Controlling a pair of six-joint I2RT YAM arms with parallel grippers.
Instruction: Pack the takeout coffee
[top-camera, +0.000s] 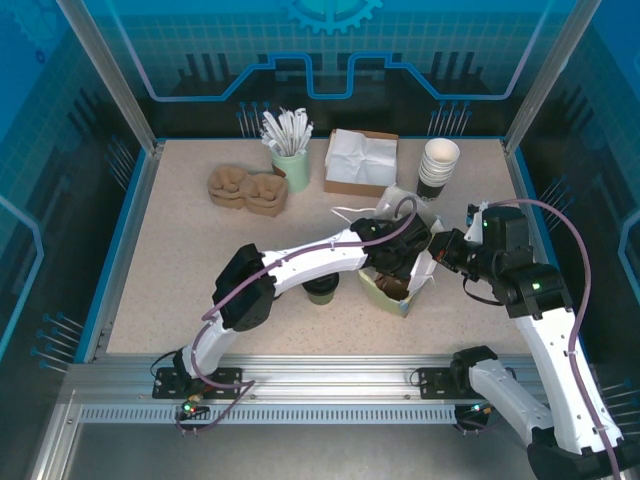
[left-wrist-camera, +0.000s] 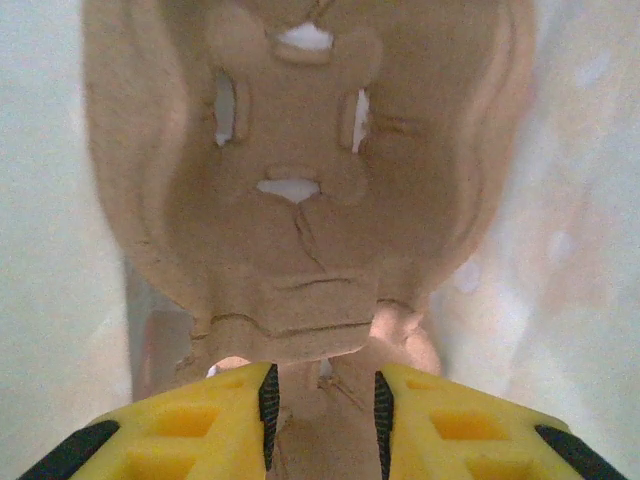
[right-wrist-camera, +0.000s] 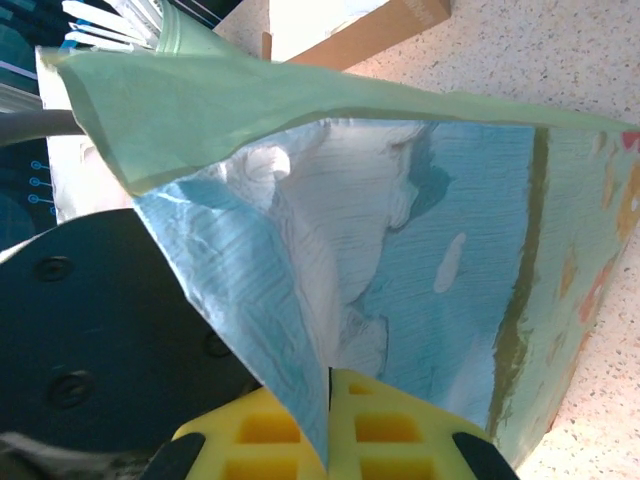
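Reaching from the near left corner of the tabletop (top-camera: 170, 290) toward its right half, the left arm dips its wrist into the mouth of the paper bag (right-wrist-camera: 430, 240). The bag stands open a little right of the middle, nearer the near edge than the far one. Seen from the left wrist, the left gripper (left-wrist-camera: 325, 400) has its yellow fingers (left-wrist-camera: 190, 425) drawn narrow around the raised middle of a brown pulp cup carrier (left-wrist-camera: 300, 200). The pulp fills the gap, and the black pads look pressed on it from both sides. The carrier hangs inside the bag, with pale bag walls on either side of it.

The right gripper (right-wrist-camera: 328, 415) meets the bag from the side of the right edge. It is pinched fully together on the bag's rim, with the thin paper caught between its two fingers.

The takeout coffee (top-camera: 320, 291) stands upright on the tabletop outside the bag and just left of it. It is near the middle, toward the near edge, partly under the left forearm, with its dark lid on.

Along the far edge, from left to right, are a stack of spare pulp carriers (top-camera: 247, 190), a pale green cup of white sticks (top-camera: 292, 170), a cardboard box of white napkins (top-camera: 360, 162) and a stack of lidless paper cups (top-camera: 438, 165) near the far right corner
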